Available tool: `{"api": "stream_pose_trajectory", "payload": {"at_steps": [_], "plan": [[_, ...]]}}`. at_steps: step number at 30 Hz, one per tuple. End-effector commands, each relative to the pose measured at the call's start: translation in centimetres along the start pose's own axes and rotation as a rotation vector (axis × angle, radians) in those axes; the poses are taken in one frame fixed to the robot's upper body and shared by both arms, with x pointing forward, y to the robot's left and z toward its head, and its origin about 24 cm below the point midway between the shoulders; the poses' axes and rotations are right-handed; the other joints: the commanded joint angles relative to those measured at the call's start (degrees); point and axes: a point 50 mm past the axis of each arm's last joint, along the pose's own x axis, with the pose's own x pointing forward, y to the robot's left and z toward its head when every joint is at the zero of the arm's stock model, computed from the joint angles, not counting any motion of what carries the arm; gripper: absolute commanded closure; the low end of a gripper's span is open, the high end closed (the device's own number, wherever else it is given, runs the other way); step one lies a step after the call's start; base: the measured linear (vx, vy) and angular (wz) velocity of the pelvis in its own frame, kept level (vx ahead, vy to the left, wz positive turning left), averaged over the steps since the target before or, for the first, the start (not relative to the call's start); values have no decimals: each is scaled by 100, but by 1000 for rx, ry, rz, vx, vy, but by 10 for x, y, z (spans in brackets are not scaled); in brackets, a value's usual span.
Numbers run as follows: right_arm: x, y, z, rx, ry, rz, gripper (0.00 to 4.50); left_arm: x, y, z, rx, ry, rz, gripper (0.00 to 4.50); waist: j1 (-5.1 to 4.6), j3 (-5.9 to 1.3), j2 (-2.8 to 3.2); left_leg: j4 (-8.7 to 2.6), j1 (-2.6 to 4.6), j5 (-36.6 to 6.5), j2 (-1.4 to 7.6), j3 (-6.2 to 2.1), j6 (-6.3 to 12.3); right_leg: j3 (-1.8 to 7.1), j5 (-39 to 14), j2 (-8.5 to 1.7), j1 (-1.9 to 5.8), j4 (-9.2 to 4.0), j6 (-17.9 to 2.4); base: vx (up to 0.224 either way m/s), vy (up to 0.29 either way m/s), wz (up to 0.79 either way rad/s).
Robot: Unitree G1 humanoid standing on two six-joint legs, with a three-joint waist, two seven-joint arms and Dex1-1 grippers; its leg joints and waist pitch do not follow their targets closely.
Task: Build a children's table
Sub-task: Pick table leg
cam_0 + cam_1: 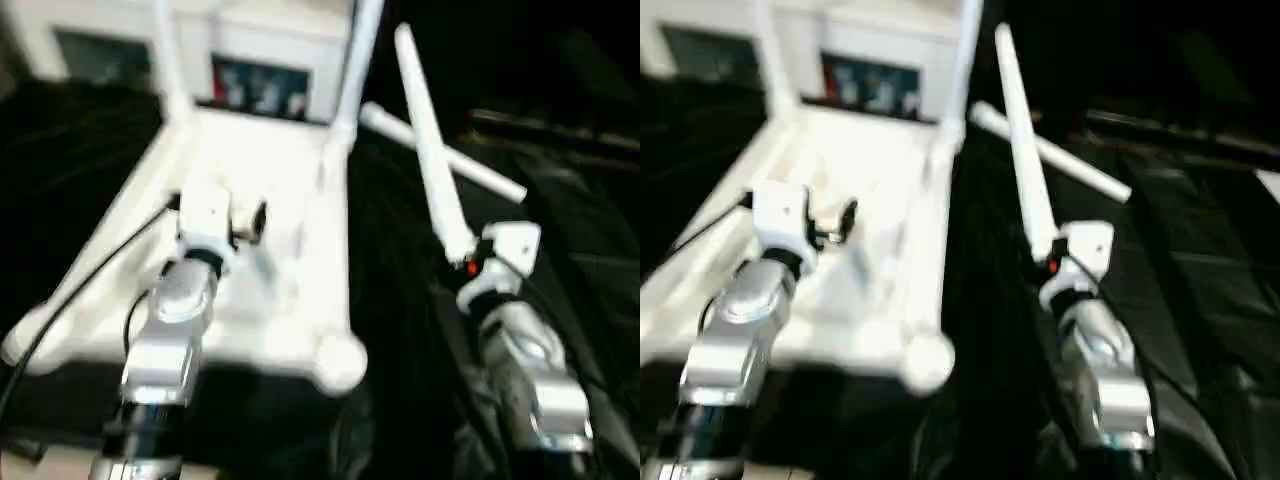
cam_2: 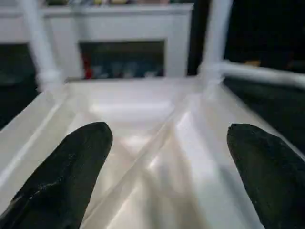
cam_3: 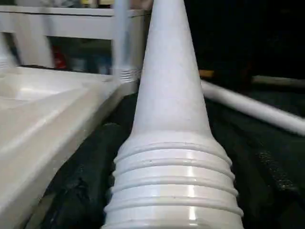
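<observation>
The white tabletop (image 1: pixel 280 250) lies upside down on black cloth (image 1: pixel 400 300), two legs (image 1: pixel 350 80) already standing in its far corner sockets. The left gripper (image 2: pixel 167 176) hovers spread wide over its ribbed underside. The right gripper (image 1: pixel 470 262) pinches a third leg (image 1: pixel 430 150) by its ridged end; a fourth leg (image 1: pixel 445 152) lies on the cloth behind.

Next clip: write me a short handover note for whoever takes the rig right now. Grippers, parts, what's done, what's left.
Left gripper: open, hovering over the ribbed underside of the white plastic rectangular tabletop, which lies upside down on black cloth.
Right gripper: shut on a white tubular leg at its threaded end, tip pointing up and away.
Done: two legs stand in the far corner sockets.
Left: seat the held leg, then the fourth leg lying on the cloth, in the near sockets.
</observation>
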Motion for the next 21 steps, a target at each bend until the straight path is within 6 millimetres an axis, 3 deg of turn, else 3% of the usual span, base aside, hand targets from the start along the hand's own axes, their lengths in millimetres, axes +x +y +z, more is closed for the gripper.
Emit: {"api": "stream_pose_trajectory", "payload": {"at_steps": [1, 2, 3, 4, 5, 6, 7, 8, 9, 10, 11, 12, 13, 14, 15, 16, 17, 18, 19, 20, 21], "plan": [[1, -5, 3, -39, 11, -15, 170, -1, -4, -3, 1, 16, 6, 0, 142, -366, -44, -221, 12, 950, 323, -3, 649, 310, 2645, -483, 543, -626, -442, -120, -20, 39], [1, -5, 3, -45, 18, -12, 170, -1, -4, -3, 2, 15, 12, 0, 79, -377, 41, -411, -9, 734, 381, -21, 461, 95, 2086, -286, 616, -571, -840, -69, -66, 14], [2, -5, 2, -52, 31, -13, 170, -1, -4, -3, 9, 13, 21, 0, -26, -375, 193, -616, 8, 478, 509, -17, 301, -212, 895, 58, 583, -531, -1580, -69, -66, 14], [3, -5, 2, -60, 39, -15, 170, -1, -3, -2, 14, 11, 23, 0, -113, -289, 336, -862, -309, -134, 641, -419, 678, -660, -467, 81, 778, -443, -1810, -122, -83, 7], [4, -5, 1, -63, 45, -10, 170, -1, -3, -2, 16, 12, 25, 0, -144, -287, 450, -1008, -173, -680, 895, -686, 770, -799, -1078, 141, 691, -381, -1695, -106, -95, 40], [4, -4, 1, -69, 49, -6, 170, -1, -3, -3, 18, 13, 28, 0, -265, -283, 523, -1101, 62, -1155, 1130, -1180, 911, -912, -1381, 170, 524, -105, -1662, -106, -95, 40], [5, -4, 1, -74, 53, -3, 170, -1, -3, -3, 17, 14, 30, 0, -354, -225, 467, -1167, 51, -1267, 1062, -1409, 1084, -860, -1407, 219, 497, 64, -1761, -47, -142, 62], [5, -4, 1, -77, 56, -2, 170, -1, -3, -3, 16, 14, 31, 0, -315, -186, 518, -1199, 37, -1256, 993, -1491, 1098, -820, -1518, 210, 490, 109, -1836, -70, -207, 66], [6, -5, 1, -78, 57, -3, 170, -1, -4, -3, 18, 14, 31, 0, -293, -175, 481, -1192, -51, -1278, 779, -1533, 1006, -718, -1653, 168, 607, 19, -2125, -70, -207, 66], [7, -7, 1, -85, 65, -10, 170, -2, -4, -3, 25, 16, 32, 0, -185, -181, 424, -1086, -289, -1437, 503, -1430, 486, -676, -2238, 71, 776, -253, -2440, -115, -260, 71], [7, -7, 1, -85, 65, -11, 170, -2, -4, -3, 25, 16, 32, 0, -136, -172, 325, -858, -386, -1544, 362, -1293, 135, -638, -2728, -66, 768, -456, -2560, -145, -272, 80], [8, -8, 1, -87, 67, -14, 170, -2, -4, -3, 25, 16, 32, 0, 14, -152, 167, 807, 26, -1397, 34, -487, -389, -917, -4395, -660, 312, -1461, -2884, -145, -272, 80], [8, -8, 0, -88, 71, -15, 170, -2, -4, -3, 26, 17, 34, 0, 69, -167, 106, 1245, -314, -1256, 317, 126, 21, -1144, -4624, -711, 655, -1275, -2474, -96, -222, 56], [10, -10, 0, -86, 80, -22, 170, -2, -4, -3, 28, 17, 36, 0, 135, -92, 175, 1144, -336, -1272, 416, 188, 119, -1213, -4496, -732, 744, -1245, -2216, -60, -165, 38], [10, -10, 0, -81, 82, -25, 170, -1, -4, -3, 30, 17, 36, 0, 144, -95, 203, 1048, -174, -1410, 564, 246, 200, -1350, -4545, -901, 775, -1313, -1902, -60, -165, 38], [12, -11, -1, -78, 88, -28, 170, -1, -4, -3, 34, 18, 38, 0, 199, -234, 444, 325, 84, -1622, 979, 151, 318, -1577, -3920, -903, 1119, -1229, -1229, -60, -146, 72], [12, -12, -1, -80, 92, -28, 170, -1, -4, -3, 34, 19, 38, 0, 197, -300, 550, -43, 252, -1348, 1212, -57, 324, -1755, -3106, -594, 1103, -1066, -1016, -69, -195, 81], [13, -11, -2, -90, 100, -26, 170, -1, -4, -3, 26, 22, 42, 0, -42, -244, 729, -829, 388, -1056, 2109, -1110, 943, -1407, -1807, 30, 447, 440, -580, -69, -195, 81], [14, -12, -3, -102, 112, -29, 170, 0, -4, -3, 35, 25, 44, 0, -124, -211, 563, -738, 462, -945, 1993, -1090, 1032, -1135, -1775, 114, 94, 705, -629, -59, -218, 76], [14, -12, -4, -110, 120, -32, 170, 0, -4, -3, 42, 28, 44, 0, -28, -195, 674, -641, 333, -668, 1628, -1031, 1479, -837, -1649, 174, -33, 944, -788, -56, -215, 74], [15, -12, -4, -111, 120, -34, 170, 0, -4, -3, 52, 31, 41, 0, -119, -264, 603, -626, 336, 117, 1410, -1181, 2152, -598, -1516, 172, -8, 843, -1000, -56, -215, 74]]}}
